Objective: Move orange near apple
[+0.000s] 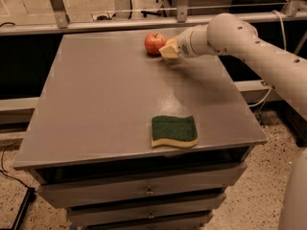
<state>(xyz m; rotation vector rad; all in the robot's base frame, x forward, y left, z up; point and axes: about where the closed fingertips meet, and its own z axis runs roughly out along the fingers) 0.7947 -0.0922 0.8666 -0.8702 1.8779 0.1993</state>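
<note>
Up at 12 o'clock on the table [96, 104], close to the far edge: apple [154, 43]. It's red with yellowish patches, short dark stem pointing up, sitting on the grey top.

Orange: can't be made out from this angle.

Gripper [169, 50]: cream-coloured tip at the apple's 4 o'clock, right beside it. Touching or a hair apart, can't tell which. It sits low over the surface, with its shadow on the tabletop at its 5 o'clock. Grip state: open, not clenched; can't tell whether anything is in it.

Arm [240, 37]: white shell with small dark holes. It runs from the gripper toward 3 o'clock, bulges at a joint, then drops toward 4 o'clock and leaves the frame on the right. It crosses above the table's far right corner.

Sponge [174, 131]: at 5 o'clock on the table, near the front edge, well apart from the apple and gripper. It lies flat, green scouring side up, yellow layer showing underneath, wavy outline.

Drawers [148, 190]: stacked under the tabletop, grey, each with a small knob at centre.

Rail [120, 23]: metal bar with uprights just behind the table at 12 o'clock.

Floor [259, 195]: speckled, visible at 4 o'clock beside the drawers.
</note>
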